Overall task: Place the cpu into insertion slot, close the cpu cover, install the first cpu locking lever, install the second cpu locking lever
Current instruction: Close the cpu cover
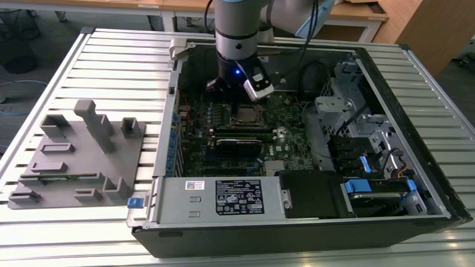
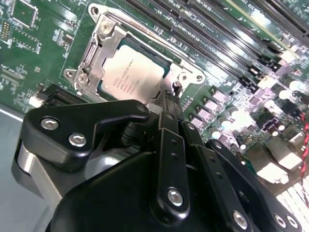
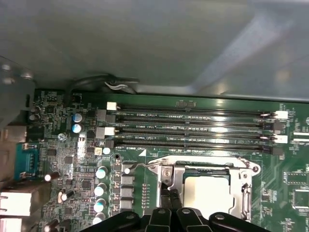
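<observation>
1. The fingers (image 3: 165, 198) were drawn together with no clear gap between them. Their tips sat at the edge of the socket (image 1: 248, 115), inside the open computer case (image 1: 245, 245) on the slatted counter (image 1: 111, 55).
2. The chip (image 3: 207, 195) lay flat in the socket just beyond the fingertips, grey metal top facing up. In both wrist views it appeared fully seated, so placement was judged done.
3. The cover frame (image 3: 170, 175) lay down over the chip's edges, and the chip's top showed through its window. One corner of the frame was directly ahead of the fingertips and looked to be touching them.
4. A thin wire locking lever (image 3: 140, 165) ran along the frame's side, just to one side of the fingertips. Whether the fingers pinched the lever or only pressed beside it could not be told. Whether either lever was latched could not be told either.
5. Four long black memory slots (image 3: 193, 128) ran across the green board (image 3: 63, 159), farther out from the fingertips than the socket.
6. Handling, as a judgement:
   - The chip is light, rigid and fragile. Take it by opposite edges only and lower it level.
   - The cover frame is thin, stiff sheet metal on a hinge. Press it at its tab, not across the window.
   - The levers are springy steel wire, smooth and likely to slip. Take hold at the bent end.
</observation>
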